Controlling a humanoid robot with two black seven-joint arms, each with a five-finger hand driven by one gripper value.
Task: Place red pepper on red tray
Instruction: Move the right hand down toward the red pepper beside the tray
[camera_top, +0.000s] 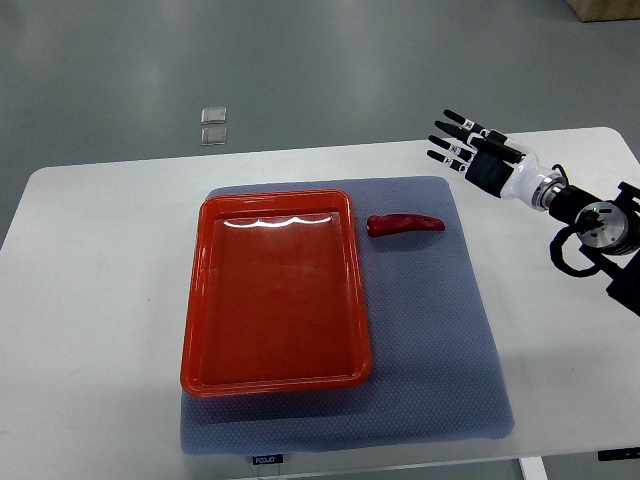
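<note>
We hover our right hand (468, 146), fingers spread and empty, right of the pepper (404, 225); a sloppy grasp could roll it away from the tray (275, 380).

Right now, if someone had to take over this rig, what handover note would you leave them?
Right hand: open, fingers extended, holding nothing, raised off to the right of the pepper, not touching it.
Left hand: not in view.
Red pepper: lying on the blue-grey mat, just right of the red tray, apart from its rim.
Done: nothing yet; the tray is empty.
Left: reach, grasp the pepper, set it in the tray.
</note>
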